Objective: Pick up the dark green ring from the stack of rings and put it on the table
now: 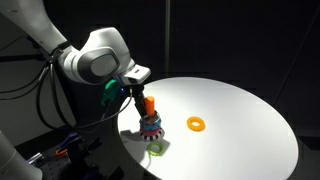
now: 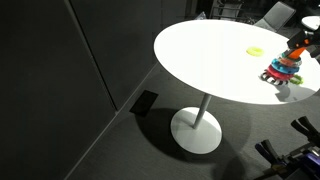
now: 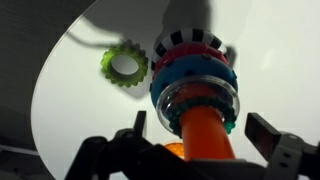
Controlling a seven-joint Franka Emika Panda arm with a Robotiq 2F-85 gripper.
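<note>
The stack of rings (image 1: 150, 124) stands near the edge of the white round table (image 1: 240, 110). It also shows in an exterior view (image 2: 283, 70). In the wrist view its orange peg (image 3: 205, 140) rises through blue, red and clear rings. The dark green ring (image 3: 228, 121) sits round the peg inside the clear ring, at the top of the pile. My gripper (image 3: 200, 128) is open, with one finger on each side of the peg just above the rings, holding nothing. In an exterior view the gripper (image 1: 142, 99) hangs over the stack.
A pale yellow-green toothed ring (image 3: 124, 65) lies on the table beside the stack, also visible in both exterior views (image 1: 157, 148) (image 2: 255, 50). An orange ring (image 1: 197, 124) lies further in on the table. The table edge is close to the stack. The surroundings are dark.
</note>
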